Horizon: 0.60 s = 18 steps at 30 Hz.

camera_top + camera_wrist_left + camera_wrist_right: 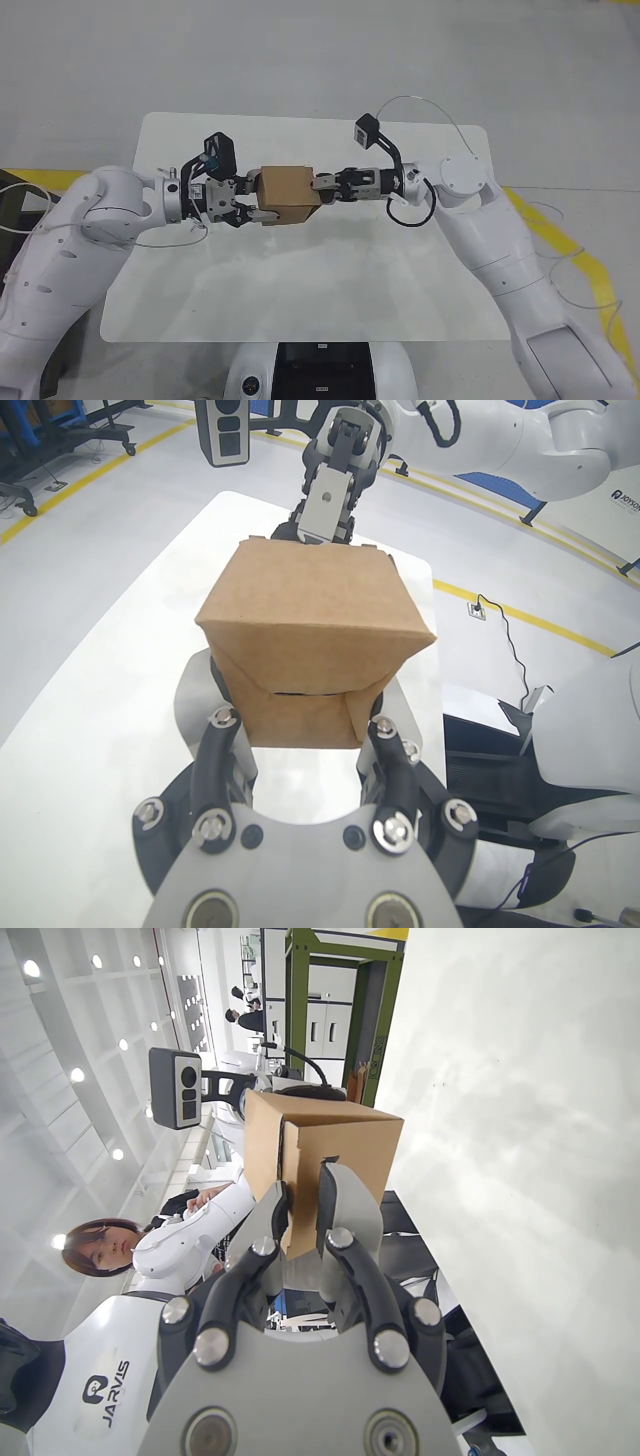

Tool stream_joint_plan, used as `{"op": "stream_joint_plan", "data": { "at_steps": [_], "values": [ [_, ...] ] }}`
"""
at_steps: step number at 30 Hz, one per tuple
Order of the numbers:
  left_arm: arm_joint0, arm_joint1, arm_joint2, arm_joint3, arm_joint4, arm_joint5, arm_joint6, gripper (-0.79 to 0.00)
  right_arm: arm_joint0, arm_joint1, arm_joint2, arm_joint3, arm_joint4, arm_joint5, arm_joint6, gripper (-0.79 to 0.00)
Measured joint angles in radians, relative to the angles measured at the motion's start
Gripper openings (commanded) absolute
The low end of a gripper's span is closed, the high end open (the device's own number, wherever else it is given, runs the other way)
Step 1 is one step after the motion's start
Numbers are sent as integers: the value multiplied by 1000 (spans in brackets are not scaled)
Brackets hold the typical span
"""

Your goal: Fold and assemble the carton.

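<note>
A: Status on the carton (285, 193)?

B: Body's squared up into a box; held betw. both arms over the table (400, 290); looks lifted clear of it in the wrist views.

A: Claws?

B: The left gripper (300, 722) is spread wide, one finger each side of the near end, clamped on it; the right gripper (300, 1208) is nearly closed, pinching one wall at the opp. end.

A: Which end's done?

B: The one facing the left wrist cam; flaps folded across, seam showing as a thin dark slit, one corner sticking out a bit; I'd call it closed but not pressed flat.

A: And the other end?

B: Looks open; notched flap edges stand up round the right arm's fingers (340, 1208); can't tell if any flap's tucked.

A: So approx. halfway?

B: My guess, yes; left to do: fold & tuck that end's flaps; prob. needs a regrip, since the right arm is holding a wall at the end to be closed.
</note>
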Motion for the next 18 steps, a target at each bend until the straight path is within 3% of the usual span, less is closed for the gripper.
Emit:
{"op": "stream_joint_plan", "data": {
  "at_steps": [9, 18],
  "values": [
    [14, -2, -12, -2, 36, 25, 19, -554, -11, 0, -6, -28, 3, 5, -20, -560],
    [19, -6, -7, -8, 60, 27, 17, -548, -10, -1, -13, -39, -1, 8, -33, -523]
  ]
}}
